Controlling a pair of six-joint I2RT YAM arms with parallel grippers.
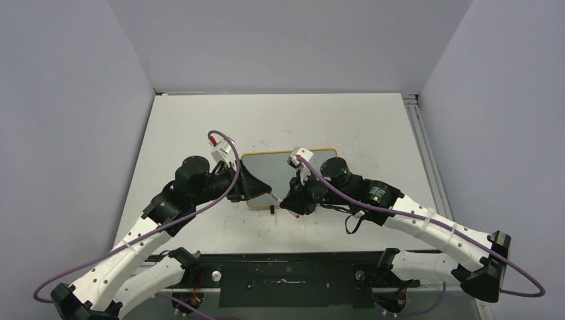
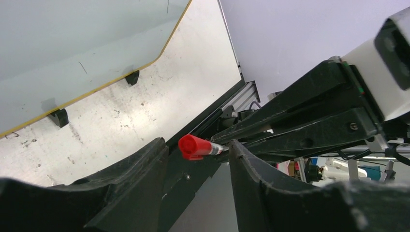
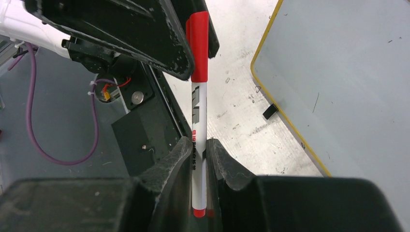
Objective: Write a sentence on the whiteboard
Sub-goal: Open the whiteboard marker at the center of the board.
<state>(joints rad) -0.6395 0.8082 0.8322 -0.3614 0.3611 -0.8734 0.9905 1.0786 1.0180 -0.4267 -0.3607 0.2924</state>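
The right gripper (image 3: 199,145) was clamped on the barrel of a marker (image 3: 198,106), whose red cap (image 2: 193,146) sat between the parted fingers of the left gripper (image 2: 198,145). Just beyond, the whiteboard (image 1: 274,170) rested on the table (image 1: 200,120), its near edge beneath both grippers

The left arm (image 1: 133,247) and the right arm (image 1: 426,223) both stretch forward from their bases and bend inward, so that the two wrists face each other tip to tip near the middle of the overhead view. The right pincer (image 3: 199,142) is clamped on the white barrel of a marker (image 3: 198,106), one finger pressed against each side. The left pincer (image 2: 197,145) is spread wide, with the marker's red cap (image 2: 193,146) lying in the gap between its fingers (image 2: 145,169), clear of the left one.
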